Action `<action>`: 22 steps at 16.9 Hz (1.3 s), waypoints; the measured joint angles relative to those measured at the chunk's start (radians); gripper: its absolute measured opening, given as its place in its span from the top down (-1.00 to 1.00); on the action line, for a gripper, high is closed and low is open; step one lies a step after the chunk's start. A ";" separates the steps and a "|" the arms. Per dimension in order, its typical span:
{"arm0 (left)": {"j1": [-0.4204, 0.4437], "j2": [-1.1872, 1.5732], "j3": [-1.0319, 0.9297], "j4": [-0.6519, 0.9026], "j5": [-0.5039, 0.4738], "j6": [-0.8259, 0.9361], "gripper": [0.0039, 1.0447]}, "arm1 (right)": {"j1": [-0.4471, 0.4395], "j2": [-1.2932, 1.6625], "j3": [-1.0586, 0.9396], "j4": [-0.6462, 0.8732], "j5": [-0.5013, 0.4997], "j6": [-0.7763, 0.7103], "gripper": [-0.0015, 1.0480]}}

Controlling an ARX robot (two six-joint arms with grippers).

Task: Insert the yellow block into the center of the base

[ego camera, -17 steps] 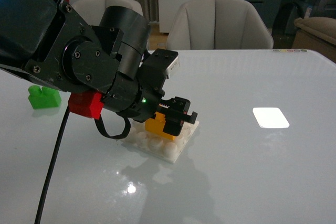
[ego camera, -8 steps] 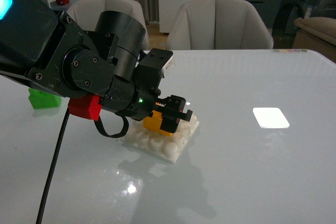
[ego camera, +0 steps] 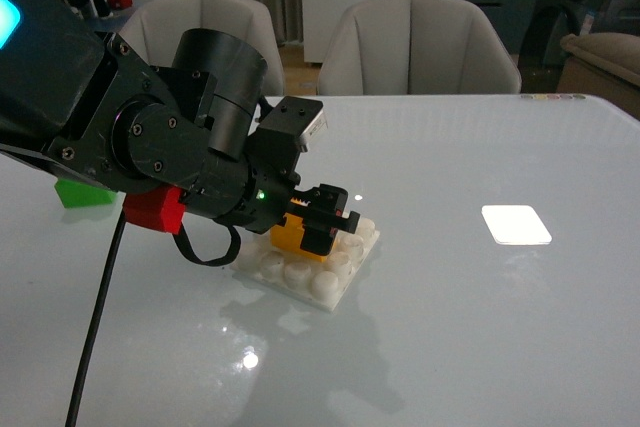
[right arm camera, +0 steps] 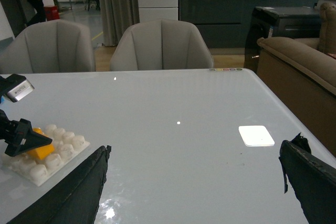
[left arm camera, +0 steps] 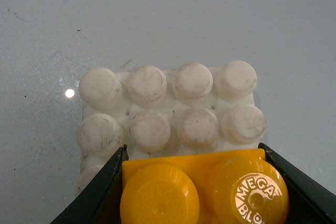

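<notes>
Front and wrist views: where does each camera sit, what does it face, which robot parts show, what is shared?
Front view: on the robot's body, facing across the table; left arm and left gripper show, gripping the yellow block over the base.
Left wrist view: on that wrist, looking down at yellow block and base; both fingers show.
Right wrist view: on that wrist, facing across the table towards chairs; open right gripper shows.
Shared: all show yellow block and base.

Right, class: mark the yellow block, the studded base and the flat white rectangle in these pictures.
yellow block (left arm camera: 160, 198), left wrist view, a stud's top.
base (left arm camera: 193, 81), left wrist view, a bare stud.
flat white rectangle (ego camera: 515, 224), front view, its middle.
</notes>
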 joint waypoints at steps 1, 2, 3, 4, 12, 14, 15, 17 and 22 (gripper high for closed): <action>0.000 0.002 0.000 0.005 0.007 -0.003 -0.25 | 0.000 0.000 0.000 0.000 0.000 0.000 -0.88; 0.000 0.004 0.000 0.011 0.019 -0.007 -0.25 | 0.000 0.000 0.000 0.000 0.000 0.000 -0.88; 0.001 0.005 0.000 0.012 0.026 -0.007 -0.25 | 0.000 0.000 0.000 0.000 0.000 0.000 -0.88; 0.001 0.005 0.000 0.011 0.028 -0.006 -0.25 | 0.000 0.000 0.000 0.000 0.000 0.000 -0.88; -0.006 -0.005 -0.023 -0.003 0.071 0.054 -0.25 | 0.000 0.000 0.000 0.000 0.000 0.000 -0.88; -0.008 -0.005 -0.022 -0.005 0.069 0.053 -0.25 | 0.000 0.000 0.000 0.000 0.000 0.000 -0.88; -0.008 -0.003 -0.022 -0.002 0.067 0.053 -0.25 | 0.000 0.000 0.000 0.000 0.000 0.000 -0.88; -0.008 0.005 -0.018 0.009 0.067 0.051 -0.25 | 0.000 0.000 0.000 0.000 0.000 0.000 -0.88; 0.003 0.026 0.013 0.013 0.064 0.038 -0.25 | 0.000 0.000 0.000 0.000 0.000 0.000 -0.88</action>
